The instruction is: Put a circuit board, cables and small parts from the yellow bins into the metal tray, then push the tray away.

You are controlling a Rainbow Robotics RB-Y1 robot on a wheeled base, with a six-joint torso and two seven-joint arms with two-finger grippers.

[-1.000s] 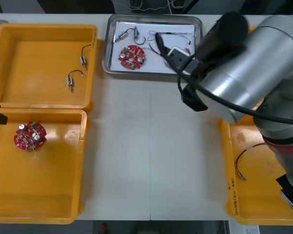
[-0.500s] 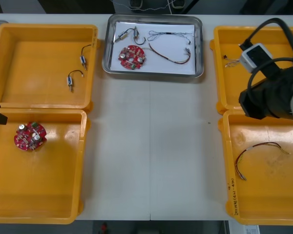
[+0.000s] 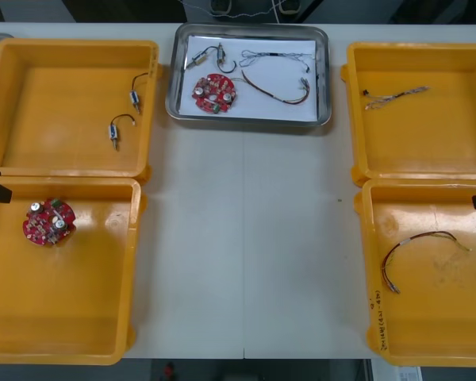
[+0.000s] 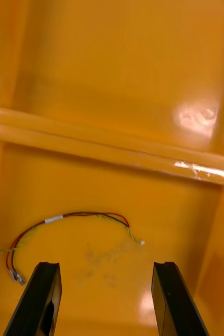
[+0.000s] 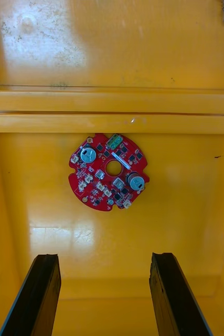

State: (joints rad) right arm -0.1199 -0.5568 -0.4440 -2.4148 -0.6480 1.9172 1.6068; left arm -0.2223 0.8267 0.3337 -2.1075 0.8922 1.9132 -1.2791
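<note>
The metal tray [image 3: 174, 79] at the far middle holds a red circuit board [image 3: 213, 92], two small metal parts [image 3: 209, 55], a thin cable [image 3: 274, 55] and a red and yellow cable [image 3: 278, 94]. My right gripper [image 4: 107, 302] hangs open over the near right yellow bin [image 3: 369, 317], and a red and yellow cable [image 4: 70, 223] lies just beyond its fingers. My left gripper [image 5: 105, 296] hangs open over the near left yellow bin [image 3: 135, 270], short of a second red circuit board [image 5: 109, 171]. Both arms barely show at the front view's side edges.
The far left bin [image 3: 71, 48] holds two small metal parts with black leads [image 3: 135, 94] [image 3: 115, 131]. A thin cable [image 3: 395, 96] lies in the far right bin [image 3: 357, 119]. Bare table runs between the bins, in front of the tray.
My right arm has swung away from the tray, to the right and back, and now sits at the right edge over the near right bin. The left arm has not moved.
</note>
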